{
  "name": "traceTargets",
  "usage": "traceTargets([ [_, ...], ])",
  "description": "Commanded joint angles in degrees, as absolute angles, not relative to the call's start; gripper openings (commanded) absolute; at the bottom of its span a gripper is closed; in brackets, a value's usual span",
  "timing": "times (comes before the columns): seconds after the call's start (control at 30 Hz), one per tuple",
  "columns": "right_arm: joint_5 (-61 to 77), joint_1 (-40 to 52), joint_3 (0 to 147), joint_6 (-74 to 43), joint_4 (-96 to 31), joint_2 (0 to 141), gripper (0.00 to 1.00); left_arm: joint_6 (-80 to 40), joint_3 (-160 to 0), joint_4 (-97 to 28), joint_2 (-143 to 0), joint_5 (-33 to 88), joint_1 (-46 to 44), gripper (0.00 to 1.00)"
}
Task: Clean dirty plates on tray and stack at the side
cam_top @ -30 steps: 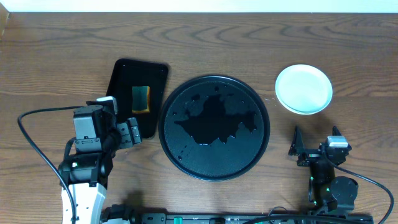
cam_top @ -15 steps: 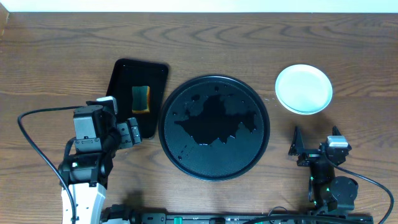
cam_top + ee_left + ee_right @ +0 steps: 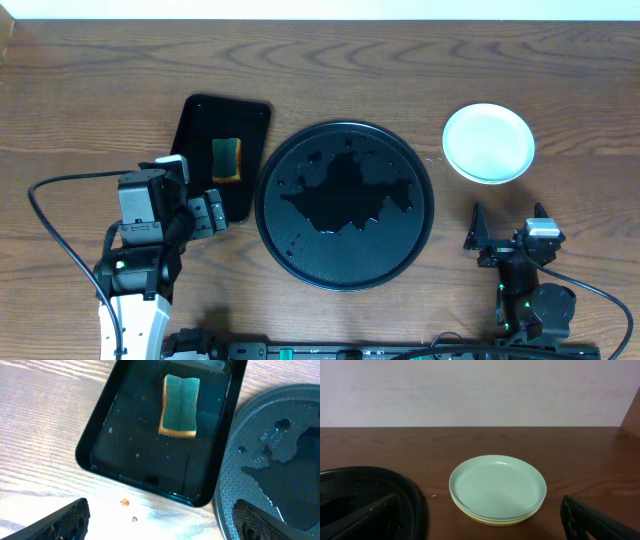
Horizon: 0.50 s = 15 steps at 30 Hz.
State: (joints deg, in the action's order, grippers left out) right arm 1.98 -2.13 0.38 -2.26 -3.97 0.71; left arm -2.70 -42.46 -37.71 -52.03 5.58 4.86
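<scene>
A dark wood-grain surface [image 3: 100, 80] meets a pale wall [image 3: 480, 390]. Stacked plates [image 3: 488, 143] sit near the round tray [image 3: 345, 262]; left fingers [image 3: 55, 522] and right fingers [image 3: 592, 525] stand spread, empty.

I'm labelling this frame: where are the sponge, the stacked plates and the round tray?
sponge [image 3: 180, 404], left wrist view, middle of its green top.
stacked plates [image 3: 497, 486], right wrist view, centre of the top plate.
round tray [image 3: 345, 125], overhead view, its far rim.
</scene>
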Motion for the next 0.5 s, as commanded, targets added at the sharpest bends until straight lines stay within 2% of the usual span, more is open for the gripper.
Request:
traceTargets([
  [0.0,2.9,-2.4,0.3,-1.2,-4.1,0.5,0.99,-1.3,-41.9,-39.1,-51.4,3.6,5.1,0.92],
  [0.23,2.9,-2.4,0.3,-1.2,-4.1,0.5,0.99,-1.3,-39.9,-38.9,-42.7,3.6,5.0,0.92],
  [0.47,2.9,-2.4,0.3,-1.2,-4.1,0.5,0.99,-1.3,-31.2,-34.0,-28.2,3.6,5.0,0.92],
])
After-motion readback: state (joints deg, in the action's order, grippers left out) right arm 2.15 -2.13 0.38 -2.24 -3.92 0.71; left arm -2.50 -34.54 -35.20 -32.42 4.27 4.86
